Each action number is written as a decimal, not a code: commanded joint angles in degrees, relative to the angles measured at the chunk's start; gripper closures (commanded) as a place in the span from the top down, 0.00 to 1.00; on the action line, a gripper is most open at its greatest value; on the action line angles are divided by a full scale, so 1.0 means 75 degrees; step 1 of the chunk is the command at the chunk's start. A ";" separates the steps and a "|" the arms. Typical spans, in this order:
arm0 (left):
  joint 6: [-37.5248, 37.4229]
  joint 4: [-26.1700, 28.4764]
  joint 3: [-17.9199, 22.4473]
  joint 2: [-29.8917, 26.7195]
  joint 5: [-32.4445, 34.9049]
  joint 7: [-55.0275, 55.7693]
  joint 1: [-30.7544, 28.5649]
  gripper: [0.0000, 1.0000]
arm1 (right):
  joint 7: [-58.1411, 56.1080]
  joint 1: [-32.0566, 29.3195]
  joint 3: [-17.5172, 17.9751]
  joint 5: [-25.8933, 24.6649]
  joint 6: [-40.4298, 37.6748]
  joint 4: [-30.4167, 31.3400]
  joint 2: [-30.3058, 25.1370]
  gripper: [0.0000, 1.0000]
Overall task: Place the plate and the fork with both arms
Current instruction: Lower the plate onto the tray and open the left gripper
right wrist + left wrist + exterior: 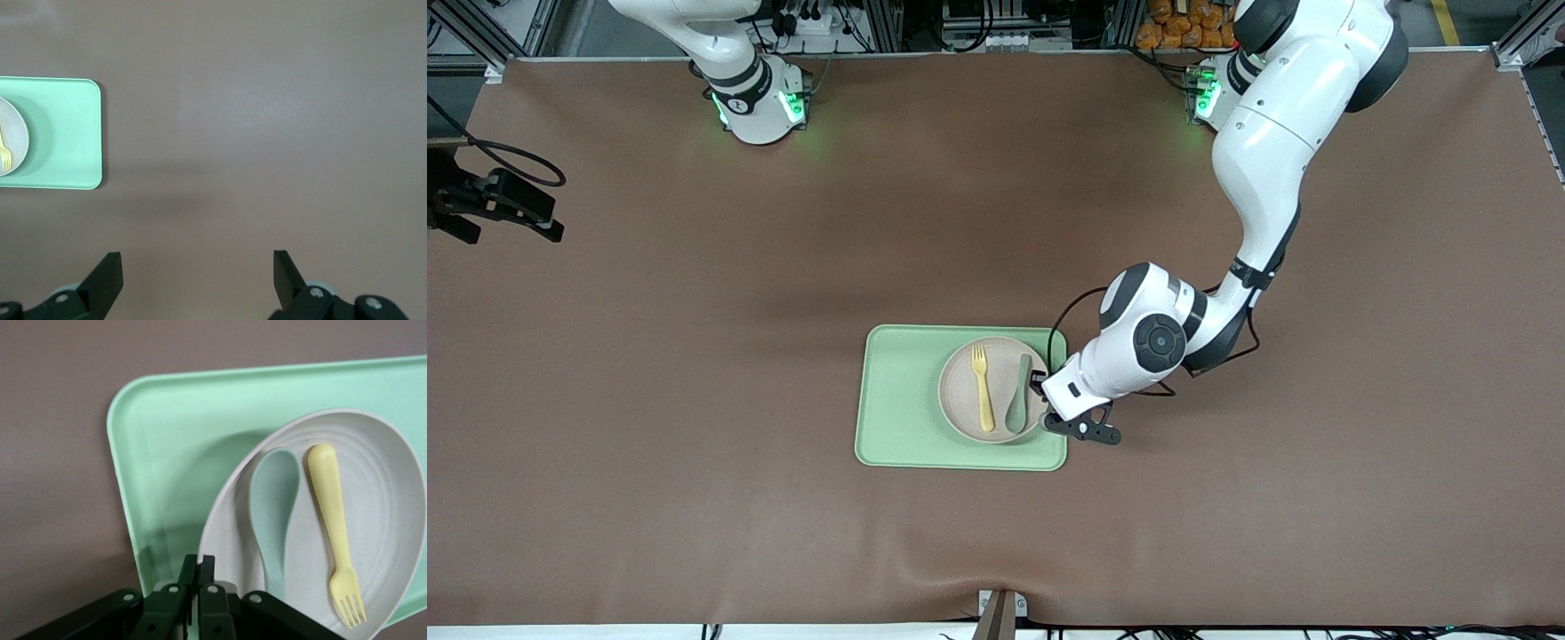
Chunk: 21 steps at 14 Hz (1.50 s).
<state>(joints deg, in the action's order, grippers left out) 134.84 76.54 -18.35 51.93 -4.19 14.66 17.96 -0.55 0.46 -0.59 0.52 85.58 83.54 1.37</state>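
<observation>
The beige plate (960, 404) rests on the green tray (898, 400), toward the left arm's end of it. The yellow fork (983, 391) lies in the plate beside a muted green spoon (1018, 400). My left gripper (1040, 391) is at the plate's edge on the left arm's side. In the left wrist view the left gripper (198, 563) is shut on the rim of the plate (387, 520), one finger outside over the tray (180, 440), one inside; fork (333, 520) and spoon (273, 500) lie side by side. My right gripper (197, 263) hangs open over bare table, away from the tray (67, 133).
Brown table mat (694, 356) spreads all round the tray. The black device with a cable (498, 200) is my right gripper, held high above the table's edge toward the right arm's end. A small bracket (1000, 613) is at the table edge nearest the front camera.
</observation>
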 commanded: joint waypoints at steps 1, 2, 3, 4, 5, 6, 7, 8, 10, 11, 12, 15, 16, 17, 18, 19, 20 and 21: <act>-0.0026 -0.0116 0.0056 0.0107 -0.0169 -0.0149 0.0055 0.00 | -0.0068 -0.0050 -0.0003 0.0094 -0.0079 -0.0064 0.0064 1.00; -0.0026 -0.0046 0.0056 0.0107 -0.0168 -0.0127 0.0067 0.00 | -0.0068 -0.0038 -0.0003 0.0094 -0.0067 -0.0064 0.0064 1.00; -0.0026 -0.0011 0.0067 0.0107 -0.0168 -0.0045 0.0078 0.00 | -0.0068 -0.0026 -0.0003 0.0094 -0.0079 -0.0064 0.0064 1.00; -0.0026 0.0071 0.0067 0.0107 -0.0134 -0.0033 0.0102 0.00 | -0.0056 -0.0015 -0.0003 0.0106 -0.0079 -0.0064 0.0076 1.00; -0.0026 0.0130 0.0067 0.0107 -0.0110 -0.0033 0.0125 0.00 | -0.0056 0.0009 0.0008 0.0094 -0.0079 -0.0076 0.0122 1.00; -0.0026 0.0153 0.0067 0.0095 -0.0098 -0.0033 0.0114 0.00 | -0.0056 0.0032 0.0008 0.0094 -0.0079 -0.0076 0.0157 1.00; -0.0014 0.0200 0.0067 0.0095 -0.0098 -0.0021 0.0125 0.00 | -0.0056 0.0032 0.0008 0.0094 -0.0090 -0.0076 0.0192 1.00; -0.0014 0.0259 0.0067 0.0072 -0.0098 -0.0021 0.0125 0.00 | -0.0056 0.0032 0.0008 0.0094 -0.0079 -0.0076 0.0274 1.00; 0.0021 0.0399 0.0067 0.0025 -0.0087 -0.0021 0.0114 0.00 | -0.0067 0.0032 0.0008 0.0094 -0.0102 -0.0064 0.0380 1.00; 0.0032 0.0411 0.0067 0.0025 -0.0086 -0.0021 0.0114 0.00 | -0.0067 0.0032 0.0008 0.0094 -0.0102 -0.0064 0.0392 1.00; 0.0033 0.0400 0.0067 0.0013 -0.0086 -0.0021 0.0079 0.00 | -0.0079 0.0044 0.0008 0.0094 -0.0102 -0.0064 0.0392 1.00; 0.0033 0.0341 0.0067 0.0013 -0.0087 -0.0033 0.0056 0.60 | -0.0091 0.0021 0.0008 0.0094 -0.0102 -0.0076 0.0556 1.00; 0.0021 0.0330 0.0067 -0.0033 -0.0063 -0.0091 0.0020 1.00 | -0.0091 0.0009 0.0008 0.0083 -0.0102 -0.0076 0.0556 1.00; 0.0021 0.0318 0.0067 -0.0150 -0.0063 -0.0045 0.0008 1.00 | -0.0079 -0.0003 0.0008 0.0083 -0.0102 -0.0076 0.0591 1.00; -0.0014 0.0318 0.0079 -0.0302 -0.0075 -0.0033 -0.0003 1.00 | -0.0056 -0.0003 0.0008 0.0094 -0.0102 -0.0076 0.0638 1.00; -0.0049 0.0318 0.0102 -0.0466 -0.0075 0.0037 0.0008 1.00 | -0.0056 -0.0015 0.0008 0.0094 -0.0102 -0.0087 0.0650 1.00; -0.0107 0.0329 0.0160 -0.0676 -0.0075 0.0339 0.0043 1.00 | -0.0056 -0.0003 0.0008 0.0083 -0.0091 -0.0099 0.0661 1.00; -0.0410 0.0306 0.0289 -0.1015 0.0018 0.0551 -0.0003 1.00 | -0.0102 -0.0003 0.0008 0.0083 -0.0079 -0.0146 0.0685 1.00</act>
<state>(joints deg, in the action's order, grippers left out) 134.73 77.45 -17.93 49.81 -4.19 16.06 17.82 -0.57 0.53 -0.46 0.78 85.43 83.61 6.01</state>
